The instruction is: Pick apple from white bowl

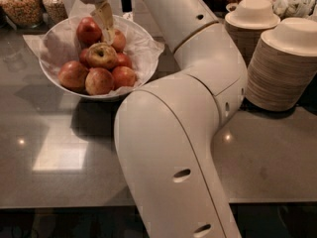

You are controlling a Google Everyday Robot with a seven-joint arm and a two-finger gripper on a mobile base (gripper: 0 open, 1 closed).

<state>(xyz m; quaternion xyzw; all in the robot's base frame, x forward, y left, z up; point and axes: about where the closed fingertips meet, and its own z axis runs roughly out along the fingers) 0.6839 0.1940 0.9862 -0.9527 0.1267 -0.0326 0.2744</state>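
Note:
The white bowl [143, 43], lined with crinkled white paper, stands on the grey counter at the upper left and holds several apples. The apple [101, 55] with yellow-green skin and a red blush lies on top of the pile, stem hollow up, with deeper red apples around it. My gripper [81, 9] hangs over the bowl from the top edge and is open. One tan finger [105, 21] points down just behind and right of the apple, its tip close to it. The other finger is mostly cut off at the top left. Nothing is held.
My white arm [188, 108] fills the middle of the view and crosses the counter [59, 133] right of the bowl. Stacks of beige disposable bowls [285, 68] stand at the right. Jars of cereal or nuts [22, 4] stand behind the bowl at the top left.

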